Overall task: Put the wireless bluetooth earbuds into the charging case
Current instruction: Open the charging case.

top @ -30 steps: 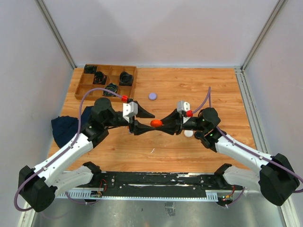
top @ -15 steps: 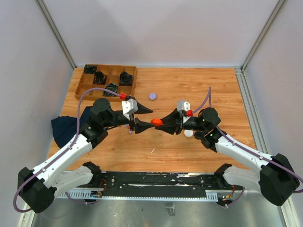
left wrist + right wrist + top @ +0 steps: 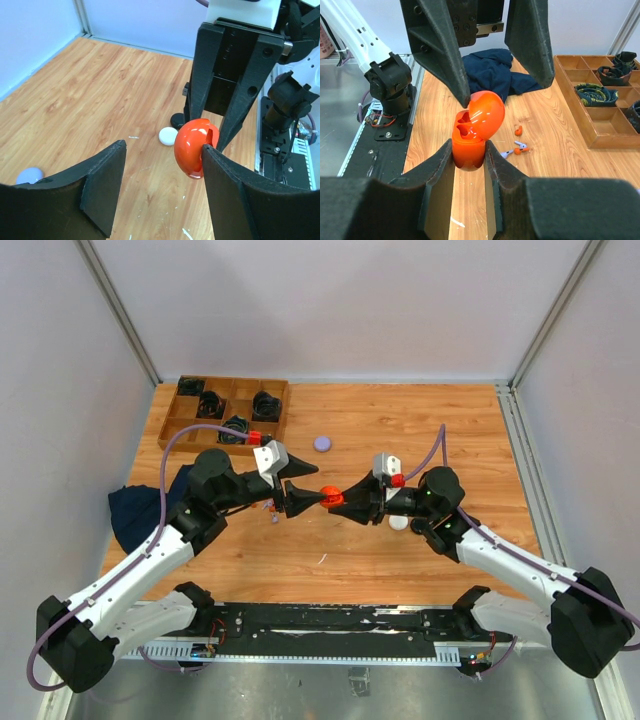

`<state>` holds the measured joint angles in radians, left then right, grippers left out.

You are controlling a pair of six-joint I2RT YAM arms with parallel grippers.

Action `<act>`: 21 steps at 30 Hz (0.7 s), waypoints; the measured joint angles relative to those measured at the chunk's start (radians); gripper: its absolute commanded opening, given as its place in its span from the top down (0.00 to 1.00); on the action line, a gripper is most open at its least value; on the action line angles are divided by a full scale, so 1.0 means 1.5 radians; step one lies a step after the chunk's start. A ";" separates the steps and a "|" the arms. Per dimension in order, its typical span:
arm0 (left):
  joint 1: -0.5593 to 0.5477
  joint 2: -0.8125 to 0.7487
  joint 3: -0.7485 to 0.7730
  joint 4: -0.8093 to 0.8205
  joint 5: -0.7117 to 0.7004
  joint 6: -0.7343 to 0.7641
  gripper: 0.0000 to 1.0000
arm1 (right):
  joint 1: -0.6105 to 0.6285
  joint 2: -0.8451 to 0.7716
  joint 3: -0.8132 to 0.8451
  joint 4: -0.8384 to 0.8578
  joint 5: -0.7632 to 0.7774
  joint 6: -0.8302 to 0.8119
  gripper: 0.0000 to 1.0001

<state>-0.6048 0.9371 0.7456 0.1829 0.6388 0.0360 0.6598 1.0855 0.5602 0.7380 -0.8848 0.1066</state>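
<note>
Since right gripper (image 3: 469,150) clamps the charging case (image 3: 476,120) base, lid open, left gripper (image 3: 162,152) sits jaws apart, one finger still against the lid.

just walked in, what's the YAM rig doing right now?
The right tool is clamped on the orange charging case, held above the table with its lid hinged open. The left tool is open around that lid, one finger against it. Several tiny earbuds lie loose on the table, not yet in the case.
</note>
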 measured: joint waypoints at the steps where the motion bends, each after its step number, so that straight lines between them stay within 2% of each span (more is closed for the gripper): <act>1: 0.000 0.000 0.000 0.002 -0.004 -0.002 0.33 | 0.000 -0.002 0.000 -0.005 0.000 -0.003 0.92; 14: 0.000 -0.001 0.000 0.002 -0.060 -0.039 0.20 | 0.000 -0.018 0.000 -0.071 0.025 -0.037 0.91; 21: 0.000 -0.001 0.022 -0.066 -0.181 -0.121 0.19 | 0.000 -0.041 -0.023 -0.114 0.114 -0.067 0.91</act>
<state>-0.6044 0.9360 0.7780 0.0841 0.3679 -0.1452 0.6598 1.0245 0.5251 0.5667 -0.7143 0.0063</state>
